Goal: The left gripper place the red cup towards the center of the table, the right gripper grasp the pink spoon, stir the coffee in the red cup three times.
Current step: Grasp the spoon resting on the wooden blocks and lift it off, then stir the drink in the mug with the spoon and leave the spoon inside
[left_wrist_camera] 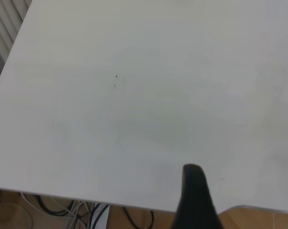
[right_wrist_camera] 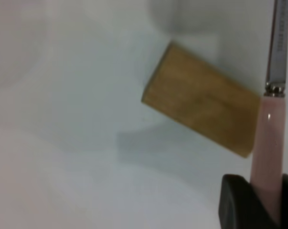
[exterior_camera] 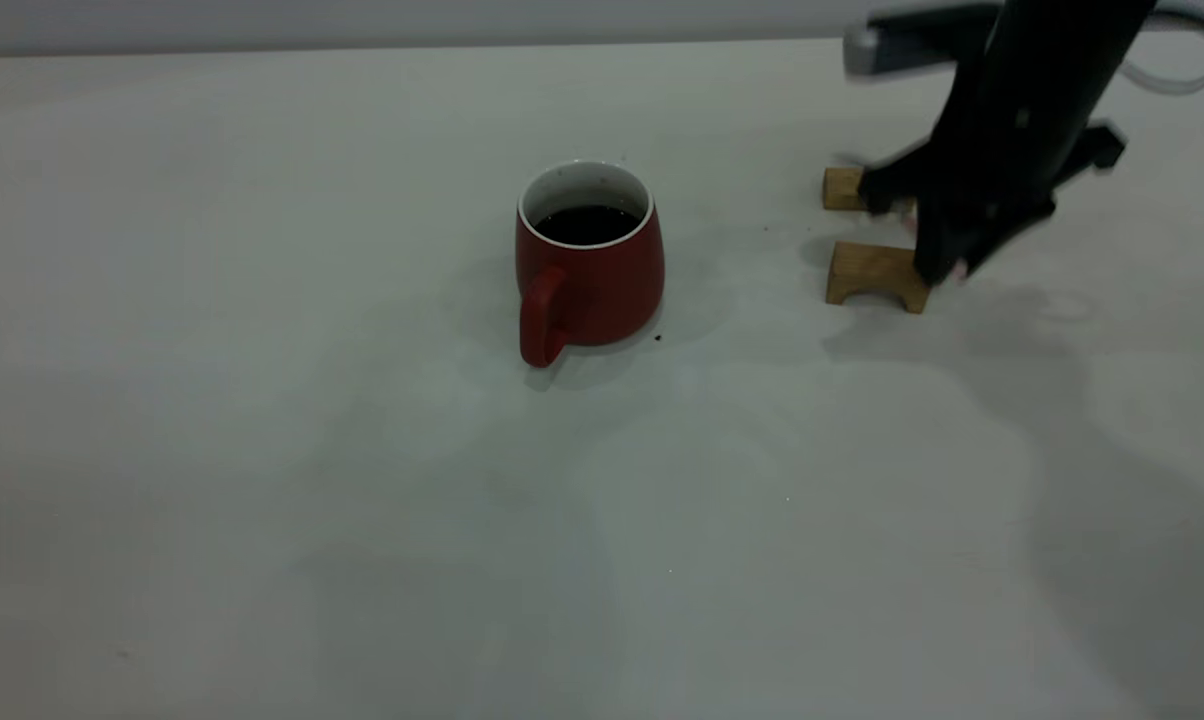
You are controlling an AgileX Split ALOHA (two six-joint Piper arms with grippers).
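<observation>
So the dark red ceramic mug with the loop handle (exterior_camera: 590,265) sits upright around the middle of the pale grey-white table (exterior_camera: 262,450), handle facing the camera side, and nothing is touching it. You can see the dark brown-black coffee (exterior_camera: 586,224) as a dark disc against the white inside, sitting a bit below the rim. Over on the right side of the exterior view, the black right pincer (exterior_camera: 947,262) is down low at two tan wooden blocks, the nearer arch-shaped one (exterior_camera: 874,273) and another one behind it (exterior_camera: 844,188); the arm is blurry there so details are rough from that angle. The right wrist view clears it up: the dark fingers (right_wrist_camera: 237,202) are closed snugly on the pale pink rounded handle of the slim pink spoon (right_wrist_camera: 268,143), and its grey metal neck runs on past the grip, next to a tan wooden block (right_wrist_camera: 201,112) lying on the table. The spoon's bowl isn't visible in any view. The left pincer (left_wrist_camera: 194,200) only shows up in its own wrist view as one dark finger over a bare stretch of table near the edge, with cables visible on the floor beyond it. It has nothing in its grip that I can see, but honestly I can't tell how far open it is.
</observation>
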